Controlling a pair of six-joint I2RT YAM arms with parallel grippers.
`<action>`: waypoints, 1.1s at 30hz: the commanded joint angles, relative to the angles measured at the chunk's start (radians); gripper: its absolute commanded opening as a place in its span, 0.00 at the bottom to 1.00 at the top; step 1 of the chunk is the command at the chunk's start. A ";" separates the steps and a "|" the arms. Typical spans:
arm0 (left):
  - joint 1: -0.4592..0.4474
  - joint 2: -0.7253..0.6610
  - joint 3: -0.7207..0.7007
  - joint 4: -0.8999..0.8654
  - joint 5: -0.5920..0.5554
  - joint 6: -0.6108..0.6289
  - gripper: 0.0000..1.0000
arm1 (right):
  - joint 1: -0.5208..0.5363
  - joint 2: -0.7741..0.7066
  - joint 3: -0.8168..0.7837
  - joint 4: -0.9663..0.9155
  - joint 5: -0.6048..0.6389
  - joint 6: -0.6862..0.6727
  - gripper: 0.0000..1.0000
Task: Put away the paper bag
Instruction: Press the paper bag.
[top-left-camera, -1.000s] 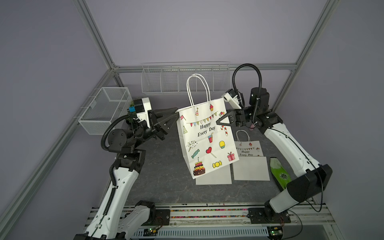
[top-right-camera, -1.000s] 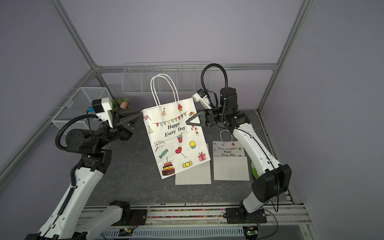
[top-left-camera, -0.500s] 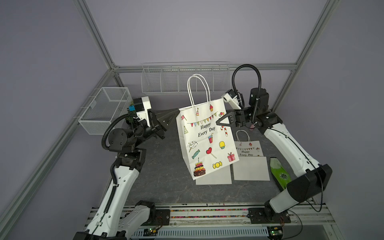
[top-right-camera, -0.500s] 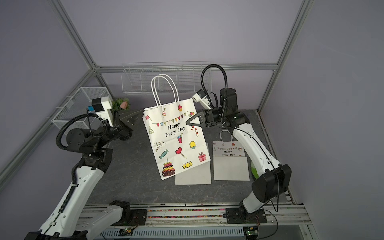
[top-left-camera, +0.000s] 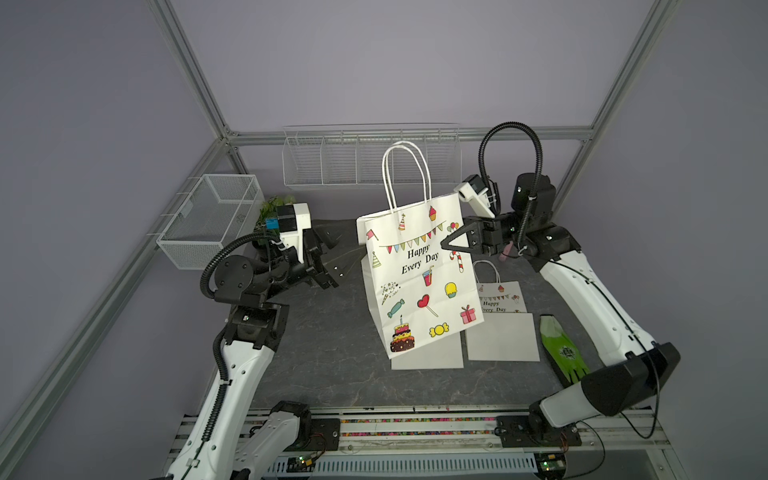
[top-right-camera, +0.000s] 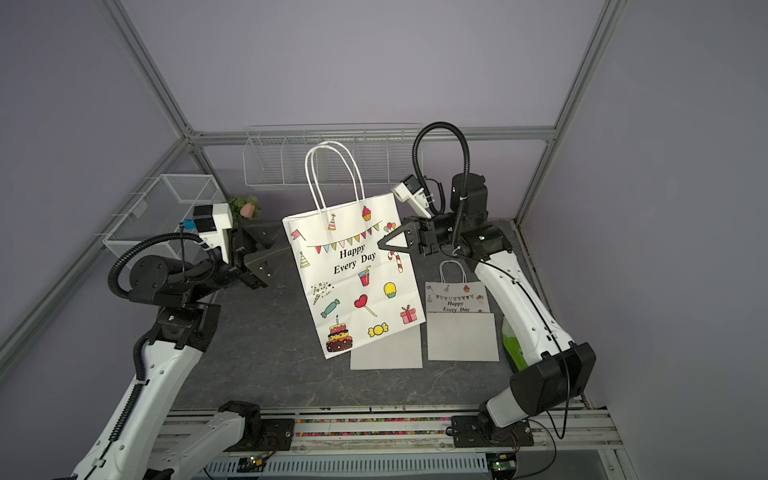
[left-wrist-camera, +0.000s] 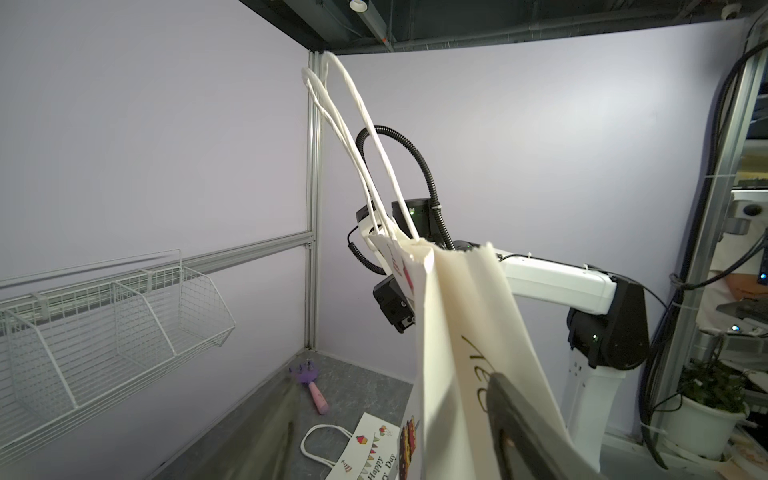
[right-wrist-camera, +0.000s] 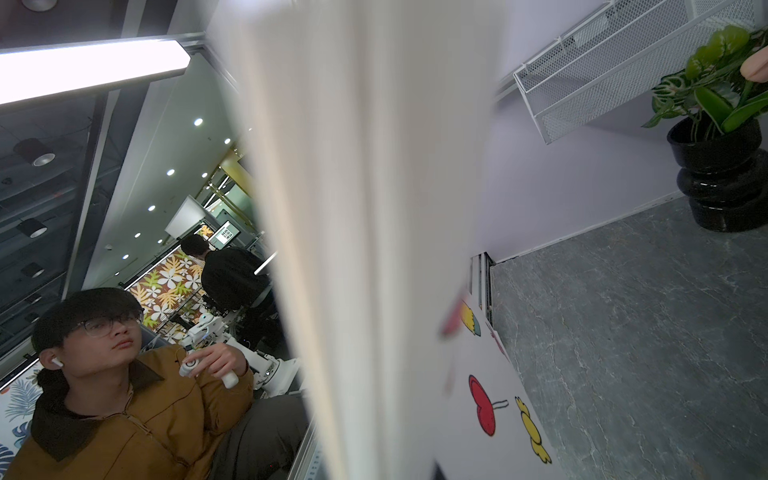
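Now, over the desk (top-left-camera: 324, 365), the paper bag (top-left-camera: 415, 282) is held nearly upright, its long axis running down from the right pincer (top-left-camera: 446, 245), which is clamped on its upper side edge, while the left pincer (top-left-camera: 343, 249) stands open just beside the opposite edge.

Both top views look steeply down from above the front edge of the table (top-left-camera: 332, 374), sharing the whole surface. Each wrist camera faces the paper bag (left-wrist-camera: 457, 332) from very close, on opposite sides.
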 joint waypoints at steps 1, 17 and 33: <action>-0.003 0.010 0.032 -0.045 0.050 0.026 0.62 | 0.003 -0.011 -0.005 0.002 -0.006 -0.006 0.07; -0.082 0.079 0.118 -0.334 0.247 0.184 0.66 | -0.019 0.038 0.218 -0.338 0.176 -0.211 0.07; -0.092 0.134 0.158 -0.463 0.198 0.271 0.05 | -0.026 -0.014 0.267 -0.385 0.325 -0.222 0.07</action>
